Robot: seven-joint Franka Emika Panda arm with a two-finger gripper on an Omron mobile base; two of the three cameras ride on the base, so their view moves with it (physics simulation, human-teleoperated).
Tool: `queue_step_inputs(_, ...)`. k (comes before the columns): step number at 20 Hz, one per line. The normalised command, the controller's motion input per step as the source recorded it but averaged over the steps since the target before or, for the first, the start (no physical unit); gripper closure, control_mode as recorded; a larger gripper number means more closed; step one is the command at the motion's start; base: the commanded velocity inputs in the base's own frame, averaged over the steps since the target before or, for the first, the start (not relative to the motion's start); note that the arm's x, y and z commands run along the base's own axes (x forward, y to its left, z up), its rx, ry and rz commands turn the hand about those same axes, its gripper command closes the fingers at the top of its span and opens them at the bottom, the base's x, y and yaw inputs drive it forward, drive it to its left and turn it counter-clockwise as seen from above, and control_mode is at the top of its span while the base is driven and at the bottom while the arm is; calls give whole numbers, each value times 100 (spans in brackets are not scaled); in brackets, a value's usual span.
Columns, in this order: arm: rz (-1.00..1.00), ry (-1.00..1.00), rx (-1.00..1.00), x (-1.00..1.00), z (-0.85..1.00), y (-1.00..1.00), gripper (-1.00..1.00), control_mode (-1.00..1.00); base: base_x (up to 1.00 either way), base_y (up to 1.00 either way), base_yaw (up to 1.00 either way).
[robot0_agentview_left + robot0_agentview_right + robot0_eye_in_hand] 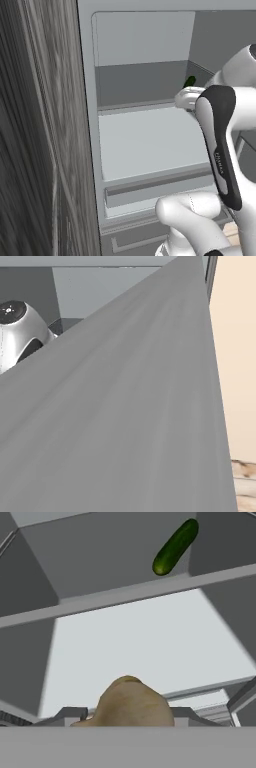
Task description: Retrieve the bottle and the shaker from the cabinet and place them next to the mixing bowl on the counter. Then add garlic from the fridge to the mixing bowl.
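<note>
The arm is reaching into the fridge (145, 140), with the gripper (129, 722) pinching the garlic (131, 704). Carrying it to the mixing bowl is what remains.

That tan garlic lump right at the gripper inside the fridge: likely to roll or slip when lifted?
The garlic looks rounded and lumpy, so it would probably rock or roll if nudged on the fridge shelf. Its smooth curved surface gives the gripper little flat contact, so it may slip. It appears small, likely light.
</note>
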Motion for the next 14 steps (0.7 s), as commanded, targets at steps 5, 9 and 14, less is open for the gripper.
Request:
queue_step_inputs(5,0,0,0,0,0,0,100,-100,0,0,0)
queue_step_inputs(9,0,0,0,0,0,0,100,-100,0,0,0)
queue_step_inputs(14,0,0,0,0,0,0,100,100,-59,0,0)
